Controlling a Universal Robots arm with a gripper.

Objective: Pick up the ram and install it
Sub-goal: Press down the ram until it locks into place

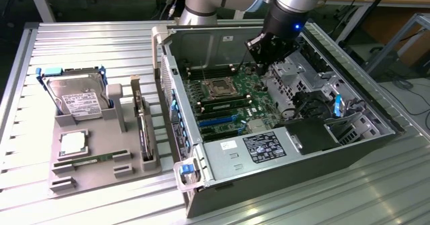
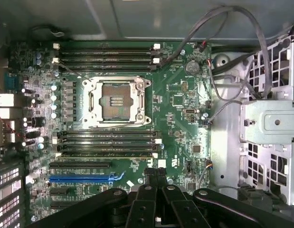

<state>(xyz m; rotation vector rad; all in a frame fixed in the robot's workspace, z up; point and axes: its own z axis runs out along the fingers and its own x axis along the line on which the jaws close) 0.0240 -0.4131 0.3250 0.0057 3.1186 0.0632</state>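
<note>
Gripper (image 2: 156,176) hangs inside the open computer case (image 1: 295,154) above the motherboard (image 2: 175,95), fingers pressed together and holding nothing. A ram stick (image 1: 90,159) stands on its long edge in the grey parts tray (image 1: 100,177) on the ribbed metal surface (image 1: 87,44), well apart at the exterior view's left; another stick (image 1: 225,103) seems seated in a slot beside the empty CPU socket (image 2: 116,102). Judgement: seating needs the thin, rigid green board square to the narrow black slot, notch aligned, with even downward pressure, as the edge contacts and plastic latches tolerate little tilt.
</note>
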